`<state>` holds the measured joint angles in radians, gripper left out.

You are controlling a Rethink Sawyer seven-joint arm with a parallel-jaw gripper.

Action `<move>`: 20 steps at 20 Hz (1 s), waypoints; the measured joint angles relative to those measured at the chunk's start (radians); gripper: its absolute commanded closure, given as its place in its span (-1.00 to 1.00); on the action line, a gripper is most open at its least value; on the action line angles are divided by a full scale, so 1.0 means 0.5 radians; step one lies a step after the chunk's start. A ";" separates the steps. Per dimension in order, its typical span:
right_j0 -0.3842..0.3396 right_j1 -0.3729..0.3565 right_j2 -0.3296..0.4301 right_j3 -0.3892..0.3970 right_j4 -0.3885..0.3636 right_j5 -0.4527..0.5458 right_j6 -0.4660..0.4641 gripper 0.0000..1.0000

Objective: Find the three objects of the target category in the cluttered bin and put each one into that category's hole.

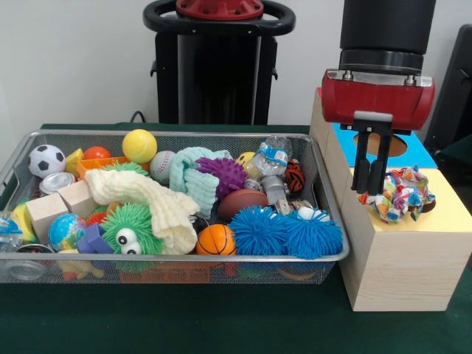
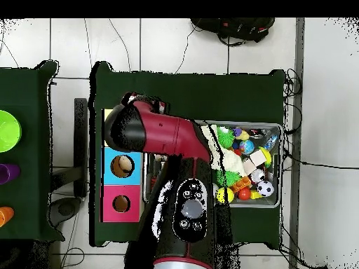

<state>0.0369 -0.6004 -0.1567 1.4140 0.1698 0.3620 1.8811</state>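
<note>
Over the yellow-faced box [image 1: 413, 258], the gripper [image 1: 371, 181] holds its jaws clenched beside a crumpled patterned cloth on the hole, so the drop-in step seemingly needs a nudge.

Wire, wood, fabric and fuzz on a cloth-covered worktop

The bin [image 1: 330, 193] is silver wire mesh; the box [image 1: 409, 274] is pale, matt wood grain under a smooth yellow face. The patterned cloth [image 1: 400, 195] is crumpled and multicoloured. The spiky balls [image 1: 284, 233] look soft and fuzzy, the cream cloth [image 1: 151, 203] ribbed knit. The arm's red shell [image 1: 377, 99] is glossy plastic; the worktop [image 1: 221, 317] is matt dark green.
</note>
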 measured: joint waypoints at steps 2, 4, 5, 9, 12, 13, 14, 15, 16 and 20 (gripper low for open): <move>0.002 0.001 0.001 0.000 0.000 -0.001 0.000 1.00; 0.005 0.002 0.000 0.000 0.000 -0.001 0.000 1.00; 0.006 0.002 0.000 0.000 0.000 -0.001 0.000 1.00; 0.016 0.011 0.000 0.000 -0.004 -0.001 0.000 1.00; 0.028 0.028 0.000 0.000 -0.005 -0.001 0.000 1.00; 0.030 0.031 0.001 0.000 -0.005 -0.001 0.000 1.00; 0.035 0.041 0.001 0.000 -0.005 -0.001 0.000 1.00; 0.036 0.047 0.001 0.000 -0.005 -0.001 0.000 1.00; 0.039 0.054 0.001 0.000 -0.005 -0.001 0.000 1.00; 0.046 0.070 0.001 0.000 -0.005 -0.001 0.000 1.00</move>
<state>0.0601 -0.5654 -0.1564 1.4138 0.1671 0.3616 1.8811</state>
